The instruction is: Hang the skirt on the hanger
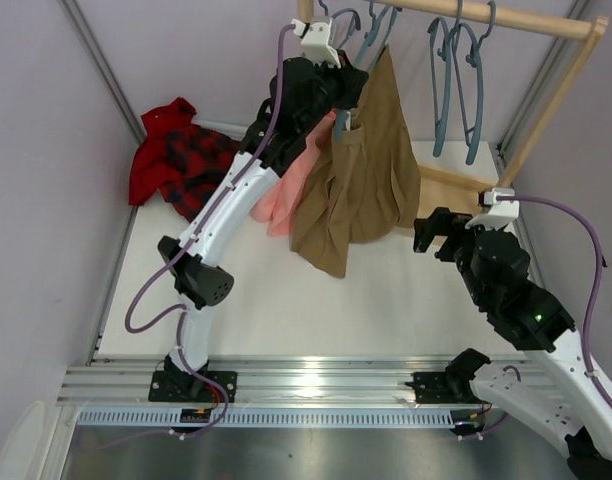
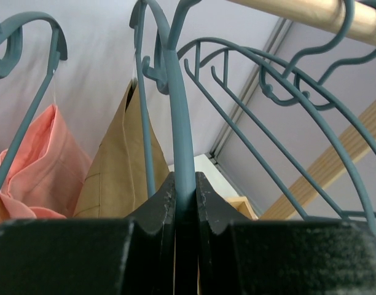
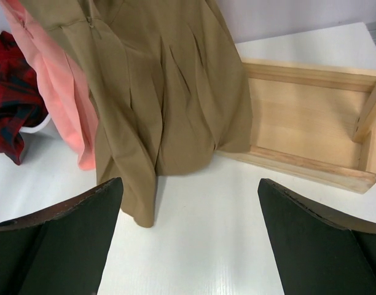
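Top external view: a tan skirt (image 1: 361, 170) hangs at the upper centre of the frame, below a wooden rail (image 1: 506, 18). Its lower edge comes down to the white tabletop (image 1: 386, 310). The left arm (image 1: 231, 200) slants up from the lower left, and the left hand (image 1: 338, 95) sits at the skirt's top edge. A pink garment (image 1: 286, 195) hangs just beside the skirt on its left, partly behind the arm. A red and black plaid garment (image 1: 176, 160) lies in a heap at the upper left. Spare hangers (image 1: 461, 80) dangle from the rail at the upper right. The right hand (image 1: 436, 235) hovers right of centre, near the skirt but apart from it.

Left wrist view: the left hand's fingers (image 2: 157, 209) are pressed together at lower centre, pinching the stem of a grey-blue hanger (image 2: 179, 110). The skirt shows behind it, left of centre, with the pink garment further left.

Right wrist view: the right hand's two dark fingers (image 3: 71, 239) are spread wide in the lower corners, with bare tabletop showing between them. The skirt fills the upper middle, its hem resting on the tabletop and against the edge of a wooden base (image 3: 305, 123) on the right.
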`<state>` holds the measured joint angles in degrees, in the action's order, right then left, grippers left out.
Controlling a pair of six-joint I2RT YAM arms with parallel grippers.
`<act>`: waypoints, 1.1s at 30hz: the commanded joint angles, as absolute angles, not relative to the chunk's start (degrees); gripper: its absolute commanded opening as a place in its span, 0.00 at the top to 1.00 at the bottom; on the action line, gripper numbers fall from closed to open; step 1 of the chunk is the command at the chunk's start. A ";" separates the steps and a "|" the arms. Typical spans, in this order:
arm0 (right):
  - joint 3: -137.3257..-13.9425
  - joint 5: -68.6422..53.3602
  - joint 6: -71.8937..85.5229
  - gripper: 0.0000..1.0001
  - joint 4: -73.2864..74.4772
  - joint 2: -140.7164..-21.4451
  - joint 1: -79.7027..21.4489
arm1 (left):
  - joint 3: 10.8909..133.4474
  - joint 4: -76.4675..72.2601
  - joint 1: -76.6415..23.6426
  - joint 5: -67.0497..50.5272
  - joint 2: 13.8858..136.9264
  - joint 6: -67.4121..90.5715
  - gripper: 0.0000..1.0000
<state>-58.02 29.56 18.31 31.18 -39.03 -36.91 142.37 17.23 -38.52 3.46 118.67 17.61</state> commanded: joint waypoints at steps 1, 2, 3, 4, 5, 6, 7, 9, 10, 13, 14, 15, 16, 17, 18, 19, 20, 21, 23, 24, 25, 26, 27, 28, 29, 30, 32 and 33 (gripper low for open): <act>-57.40 31.64 17.40 0.01 30.67 -37.62 -36.48 | 146.78 0.44 -37.71 5.01 118.65 18.02 1.00; -57.22 31.81 17.40 0.01 30.67 -37.27 -36.39 | 146.86 -1.47 -37.62 5.27 119.44 18.19 1.00; -57.04 32.08 17.66 0.01 30.85 -37.18 -36.39 | 146.78 -3.15 -37.53 5.10 119.79 18.37 1.00; -56.78 32.17 17.75 0.01 30.76 -37.09 -36.30 | 146.95 -3.95 -37.53 5.10 120.14 18.37 1.00; -56.43 32.08 17.67 0.01 30.50 -37.09 -36.21 | 147.39 -4.65 -37.53 5.36 120.76 18.46 1.00; -56.34 31.99 17.49 0.01 30.41 -37.18 -36.12 | 147.57 -5.35 -37.53 5.45 121.11 18.46 1.00; -56.25 31.82 17.23 0.01 30.15 -37.35 -36.12 | 147.74 -6.41 -37.44 5.54 121.37 18.28 1.00; -56.25 31.55 16.35 0.01 29.71 -37.79 -35.95 | 148.27 -7.20 -37.18 6.06 122.07 18.37 1.00; -56.25 31.55 16.09 0.00 29.36 -37.88 -35.77 | 148.27 -7.73 -37.00 6.15 122.25 18.63 1.00; -56.25 31.81 14.77 0.01 28.83 -38.23 -35.60 | 148.36 -7.91 -37.00 6.68 123.57 18.81 1.00; -56.34 31.90 14.59 0.01 28.74 -38.15 -35.60 | 148.27 -7.65 -36.91 6.77 124.01 18.98 1.00; -56.34 32.17 14.33 0.01 28.74 -37.97 -35.42 | 148.27 -7.47 -36.91 6.68 124.62 19.42 1.00; -56.25 32.34 14.24 0.01 28.65 -37.88 -35.33 | 148.36 -7.30 -36.91 6.51 124.80 19.60 1.00; -56.25 32.43 14.15 0.00 28.74 -37.88 -35.33 | 148.27 -6.77 -36.83 6.42 125.07 19.77 1.00; -56.25 32.78 14.24 0.01 28.74 -37.79 -35.33 | 148.36 -6.51 -36.83 6.07 125.33 19.78 1.00; -56.25 32.96 14.24 0.01 28.74 -37.53 -35.07 | 148.27 -6.07 -36.83 5.98 125.68 19.86 1.00; -56.25 33.13 14.15 0.01 28.74 -37.36 -35.07 | 148.27 -4.93 -36.74 5.63 125.77 19.78 1.00; -56.25 33.92 14.32 0.01 28.74 -37.09 -35.07 | 148.36 -4.31 -36.65 5.54 125.95 19.43 1.00; -56.25 34.63 14.41 0.01 28.48 -36.57 -35.07 | 148.18 -2.74 -36.65 5.45 125.86 18.81 1.00; -56.25 34.80 14.33 0.01 27.95 -36.39 -34.89 | 148.27 -2.29 -36.65 5.45 125.86 18.29 1.00; -55.99 34.89 14.24 0.01 27.60 -35.95 -34.89 | 148.10 -1.94 -36.65 5.45 125.69 18.02 1.00; -55.99 34.89 14.24 0.01 27.34 -35.77 -34.81 | 148.10 -1.67 -36.65 5.45 125.68 17.93 1.00; -55.90 34.81 14.15 0.01 26.99 -35.86 -34.80 | 148.18 -1.32 -36.48 5.45 125.68 17.93 1.00; -55.90 34.72 14.24 0.01 26.81 -36.03 -34.80 | 148.01 -1.23 -36.47 5.28 125.51 17.84 1.00; -55.90 34.72 14.24 0.01 26.81 -36.04 -34.89 | 147.83 -1.06 -36.47 5.01 125.42 17.93 1.00; -55.99 34.89 14.50 0.01 26.72 -36.21 -34.81 | 147.83 -0.45 -36.47 4.49 125.25 18.02 1.00; -55.90 34.98 14.33 0.00 26.54 -36.30 -34.72 | 147.22 0.00 -36.47 3.43 124.37 18.28 1.00; -55.90 35.07 14.33 0.01 26.28 -36.30 -34.72 | 146.78 1.39 -36.56 3.08 123.76 18.46 1.00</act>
<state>-56.05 33.74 15.33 28.93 -36.21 -35.03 143.92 5.52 -37.36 4.71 127.00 19.27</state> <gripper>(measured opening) 0.993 0.160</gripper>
